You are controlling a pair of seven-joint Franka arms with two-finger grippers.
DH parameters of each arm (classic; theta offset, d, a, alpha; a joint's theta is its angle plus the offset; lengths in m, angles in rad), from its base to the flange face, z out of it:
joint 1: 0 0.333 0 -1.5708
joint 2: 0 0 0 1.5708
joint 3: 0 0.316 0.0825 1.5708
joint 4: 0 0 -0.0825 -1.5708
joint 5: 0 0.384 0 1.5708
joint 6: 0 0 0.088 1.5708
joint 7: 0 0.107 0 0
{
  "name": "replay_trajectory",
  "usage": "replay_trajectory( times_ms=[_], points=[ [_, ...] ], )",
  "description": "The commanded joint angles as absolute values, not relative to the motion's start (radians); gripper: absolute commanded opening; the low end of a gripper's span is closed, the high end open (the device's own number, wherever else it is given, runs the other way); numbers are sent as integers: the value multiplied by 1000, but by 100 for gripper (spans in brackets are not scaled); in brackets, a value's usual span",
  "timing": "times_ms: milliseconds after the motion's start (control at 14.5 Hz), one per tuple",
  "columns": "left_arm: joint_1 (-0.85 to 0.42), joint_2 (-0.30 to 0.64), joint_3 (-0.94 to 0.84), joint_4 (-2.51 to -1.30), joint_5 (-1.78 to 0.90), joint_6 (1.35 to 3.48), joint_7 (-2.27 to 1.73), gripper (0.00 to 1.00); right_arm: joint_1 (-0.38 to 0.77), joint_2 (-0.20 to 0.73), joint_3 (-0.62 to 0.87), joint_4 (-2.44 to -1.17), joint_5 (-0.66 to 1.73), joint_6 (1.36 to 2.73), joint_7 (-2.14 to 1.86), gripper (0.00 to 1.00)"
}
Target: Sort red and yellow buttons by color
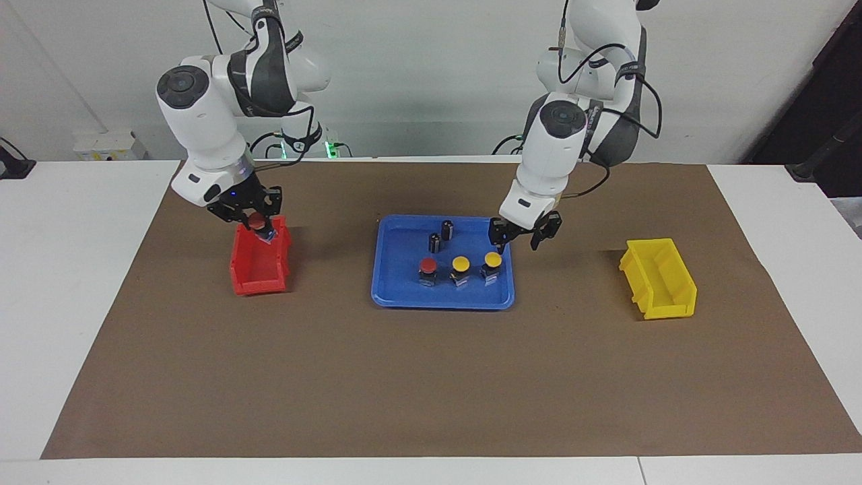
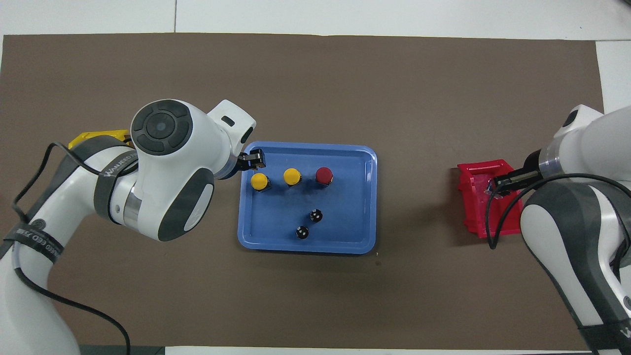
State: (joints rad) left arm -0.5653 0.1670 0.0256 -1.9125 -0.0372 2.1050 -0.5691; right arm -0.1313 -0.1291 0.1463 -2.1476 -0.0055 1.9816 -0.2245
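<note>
My right gripper held a red button over the red bin, awaiting release; my left gripper, mostly open, neared a yellow button.

Place: a robotics lab.
Arms: two white robot arms mounted at one white table.
Surface: brown mat laid as a work area.
Backdrop: bare white wall, loose cables, green status lights at the bases.
</note>
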Motion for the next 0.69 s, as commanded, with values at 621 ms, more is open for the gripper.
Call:
replay_trajectory(
  times_ms=[621],
  points=[
    [-632, 201, 41, -2008, -91, 2264, -600, 77, -193, -192, 155, -2414, 15, 2267, -379, 29]
  ],
)
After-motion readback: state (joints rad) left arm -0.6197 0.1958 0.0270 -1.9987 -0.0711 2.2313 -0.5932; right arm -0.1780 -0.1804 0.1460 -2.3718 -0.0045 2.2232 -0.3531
